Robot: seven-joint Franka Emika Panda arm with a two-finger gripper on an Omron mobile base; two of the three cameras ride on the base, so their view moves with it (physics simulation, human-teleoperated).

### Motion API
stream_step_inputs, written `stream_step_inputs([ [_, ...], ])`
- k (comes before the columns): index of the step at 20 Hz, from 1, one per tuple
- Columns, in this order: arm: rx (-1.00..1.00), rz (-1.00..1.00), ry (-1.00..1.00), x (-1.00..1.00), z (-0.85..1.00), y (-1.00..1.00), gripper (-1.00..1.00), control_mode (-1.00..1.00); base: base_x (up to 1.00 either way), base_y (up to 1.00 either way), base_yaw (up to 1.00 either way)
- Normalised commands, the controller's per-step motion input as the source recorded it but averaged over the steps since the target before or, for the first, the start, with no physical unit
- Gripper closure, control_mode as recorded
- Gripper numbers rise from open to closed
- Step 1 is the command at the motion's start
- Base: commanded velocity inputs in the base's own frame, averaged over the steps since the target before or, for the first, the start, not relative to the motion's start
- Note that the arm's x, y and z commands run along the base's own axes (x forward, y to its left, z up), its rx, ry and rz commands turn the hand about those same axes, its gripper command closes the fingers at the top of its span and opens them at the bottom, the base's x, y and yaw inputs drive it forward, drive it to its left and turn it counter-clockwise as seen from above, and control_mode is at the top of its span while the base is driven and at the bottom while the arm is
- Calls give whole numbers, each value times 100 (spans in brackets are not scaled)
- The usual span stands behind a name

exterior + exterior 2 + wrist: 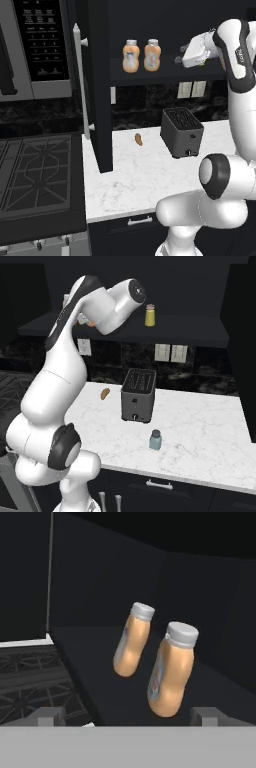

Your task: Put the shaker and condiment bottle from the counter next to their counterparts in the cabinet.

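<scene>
Jaws stood wide and empty at the black wall cabinet [100,90] shelf beside both squat orange plastic bottles [152,55]; I judged the remaining small blue-grey shaker [155,440], upright on the white marble counter [200,431], light, rigid, slick, best pinched mid-body.

Arm [65,356] blocks the orange bottles in the right base view; the microwave [30,45] is cropped at the left base view's edge.

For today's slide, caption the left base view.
Two orange bottles side by side on the cabinet shelf; open tool beside them.
</scene>
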Motion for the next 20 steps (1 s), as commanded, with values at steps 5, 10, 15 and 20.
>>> stream_step_inputs([
  [5,0,-15,-15,-100,-15,-9,-100,-100,0,0,0],
  [10,0,-36,-10,-91,-28,-19,-100,-100,0,0,0],
  [15,0,-50,-7,-80,-29,-28,-100,-100,0,0,0],
  [20,0,-58,-5,-76,-35,-27,-100,-100,0,0,0],
])
